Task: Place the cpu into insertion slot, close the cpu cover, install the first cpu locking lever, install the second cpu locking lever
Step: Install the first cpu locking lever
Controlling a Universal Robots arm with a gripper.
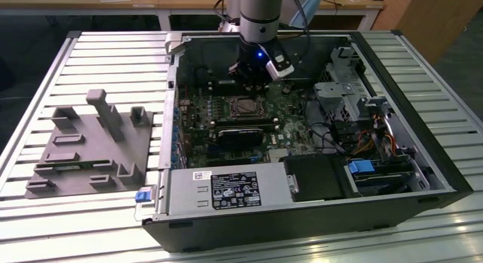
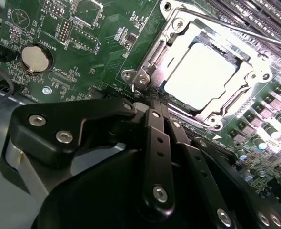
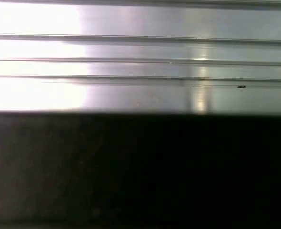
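The cpu (image 2: 200,76), a bright silver square, lies in the insertion slot (image 1: 232,107) on the green board inside the open computer case. Over it the cpu cover (image 2: 181,36), a shiny metal frame, lies flat with the chip showing through its window. A thin metal lever rod (image 2: 226,25) runs along one side of the socket. My gripper (image 2: 152,98) is shut, its black fingers (image 2: 155,138) pressed together with nothing between them, tips at the socket's corner. In the exterior view the gripper (image 1: 249,85) hangs just behind the socket.
A black heatsink block (image 1: 241,137) sits in front of the socket, memory slots (image 2: 255,9) beside it. A coin battery (image 2: 35,58) is on the board. Cables (image 1: 354,138) and drive bays fill the exterior view's right. A grey fixture (image 1: 90,144) stands outside the case.
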